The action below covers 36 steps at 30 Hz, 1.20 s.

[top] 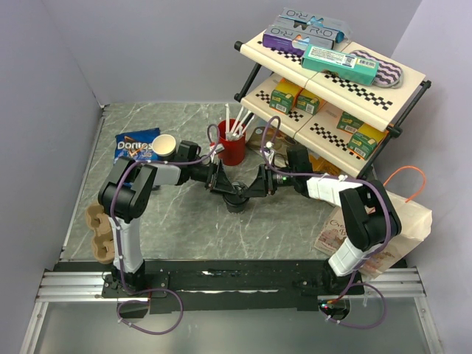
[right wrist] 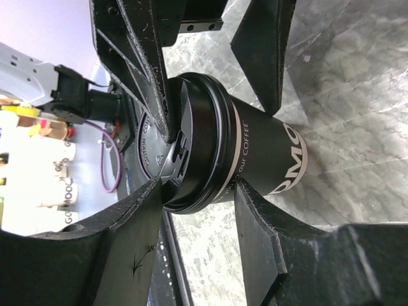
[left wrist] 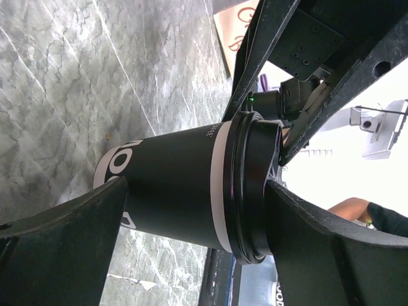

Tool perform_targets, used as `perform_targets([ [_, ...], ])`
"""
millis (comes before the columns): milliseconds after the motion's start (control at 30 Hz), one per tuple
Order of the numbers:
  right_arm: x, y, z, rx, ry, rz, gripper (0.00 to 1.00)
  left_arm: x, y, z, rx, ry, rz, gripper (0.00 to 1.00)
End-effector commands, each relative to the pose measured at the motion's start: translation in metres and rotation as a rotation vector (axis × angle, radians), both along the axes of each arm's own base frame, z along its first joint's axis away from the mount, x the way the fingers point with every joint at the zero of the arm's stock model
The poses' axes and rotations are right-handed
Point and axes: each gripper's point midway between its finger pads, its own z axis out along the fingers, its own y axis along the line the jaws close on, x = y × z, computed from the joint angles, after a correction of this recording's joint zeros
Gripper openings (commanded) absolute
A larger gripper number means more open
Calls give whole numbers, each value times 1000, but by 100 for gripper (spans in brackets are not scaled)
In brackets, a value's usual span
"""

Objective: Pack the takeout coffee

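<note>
Since the black lid (right wrist: 191,153) is seated on the takeout coffee (top: 237,200), capping reads as done. Packing is not done. The cup stands upright at table (top: 184,221) centre, btwn both arms. It is neither in the cardboard carrier (top: 99,234) at the left edge nor in the paper bag (top: 402,221) at right.

Left gripper (top: 223,183): fingers (left wrist: 64,242) spread wide, bracketing the cup; no clamp seen.
Right gripper (top: 256,186): fingers (right wrist: 102,255) part-closed at lid level, one over the lid top, one by the sleeve just under the rim. Whether the grip is firm cannot be told.

Clearances:
- Red cup (top: 234,151) w/ straws stands just behind the coffee.
- Shelf rack (top: 346,87) sits behind the right arm; chip bag (top: 134,147) behind the left.
- Both grippers crowd the cup and are near each other, so one should back off before any lift.
- Open room: bare table toward the near edge and leftward to the carrier.

Judged remaining: grip, lift, carry, seat.
</note>
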Motion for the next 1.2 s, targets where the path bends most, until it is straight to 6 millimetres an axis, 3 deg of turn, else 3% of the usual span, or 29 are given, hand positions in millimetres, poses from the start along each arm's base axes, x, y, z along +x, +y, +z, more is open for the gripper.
perform_targets([
  [0, -8, -15, -82, -289, -30, -63, 52, 26, 6, -63, 175, -103, 115, 89],
  [100, -9, -13, -72, -250, -6, -42, 57, 27, 4, -54, 158, -111, 105, 89],
  [333, 7, -2, -13, -127, -35, -9, 75, 29, 0, -4, 96, -168, 60, 97],
  [533, 14, -10, -9, -197, -55, -30, 85, 34, 7, 9, 127, -177, 88, 99],
  [600, 16, -13, -7, -218, -61, -45, 98, 33, 13, 11, 144, -170, 105, 99],
  [633, 18, -13, -5, -221, -72, -47, 100, 35, 15, 13, 145, -176, 112, 100],
  [800, 24, -19, 3, -253, -104, -74, 100, 37, 21, 36, 119, -206, 116, 99],
  [1000, 36, -24, 29, -280, -195, -94, 100, 35, 23, 74, 52, -248, 66, 99],
  [1167, 38, -26, 52, -285, -263, -84, 100, 33, 38, 102, 82, -323, 86, 100],
])
